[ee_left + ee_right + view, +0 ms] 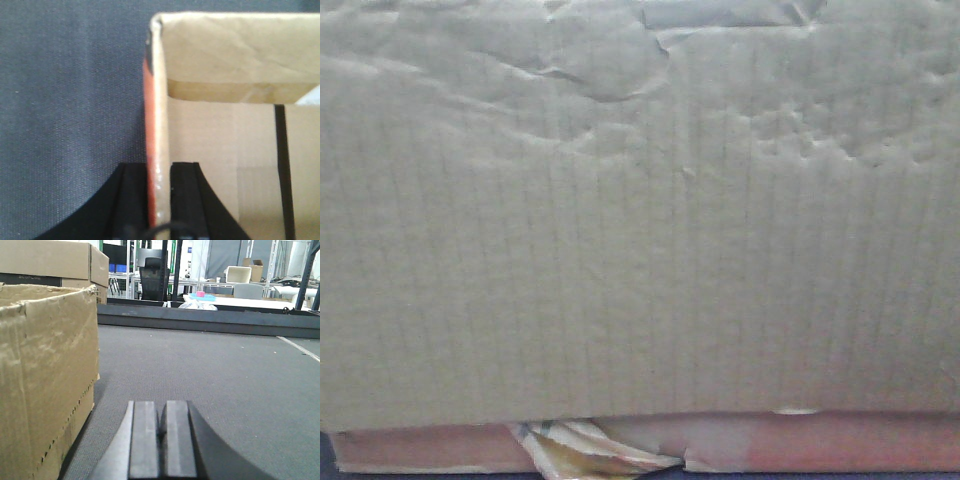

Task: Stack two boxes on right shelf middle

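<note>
A tall wrinkled tan cardboard box [640, 220] fills the front view. Its lower edge meets a flatter, reddish-looking box [820, 445] with torn yellowish tape [570, 452]. In the left wrist view my left gripper [159, 167] is shut on the upright wall [159, 100] of an open cardboard box, one finger inside and one outside. I cannot tell which of the two boxes this is. My right gripper [161, 405] hangs low over grey carpet, shut and empty, with a dented tan box [45, 370] just to its left. The right shelf middle is out of view.
Grey carpet [225, 380] stretches ahead of the right gripper to a dark low ledge [200, 320]. More cardboard boxes [55, 262] are stacked behind the dented one. Desks, a black chair [152, 272] and racks stand far back.
</note>
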### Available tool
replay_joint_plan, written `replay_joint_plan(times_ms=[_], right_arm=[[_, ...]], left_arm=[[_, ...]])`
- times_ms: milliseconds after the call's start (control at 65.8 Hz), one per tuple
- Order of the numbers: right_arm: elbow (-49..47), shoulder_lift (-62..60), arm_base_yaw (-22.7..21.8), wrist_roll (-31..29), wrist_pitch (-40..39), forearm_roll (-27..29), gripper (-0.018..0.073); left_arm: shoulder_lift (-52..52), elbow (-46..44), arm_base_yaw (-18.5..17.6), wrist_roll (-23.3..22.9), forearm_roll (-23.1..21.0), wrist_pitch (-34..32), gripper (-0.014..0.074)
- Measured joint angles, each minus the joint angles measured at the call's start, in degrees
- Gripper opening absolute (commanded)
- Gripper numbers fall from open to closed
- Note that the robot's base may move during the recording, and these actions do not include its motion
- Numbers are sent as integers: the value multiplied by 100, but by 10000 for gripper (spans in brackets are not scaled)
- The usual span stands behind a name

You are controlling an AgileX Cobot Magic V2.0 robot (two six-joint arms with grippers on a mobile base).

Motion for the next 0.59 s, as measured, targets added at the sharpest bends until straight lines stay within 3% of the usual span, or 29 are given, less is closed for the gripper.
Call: replay_joint_plan(times_ms=[289, 593], right_arm=[[0, 0, 0, 0, 0, 0, -160], [0, 0, 0, 0, 0, 0, -160]], left_arm=[[-24, -81, 0, -554, 100, 10, -111], [-421, -1416, 0, -1853, 1095, 62, -111]])
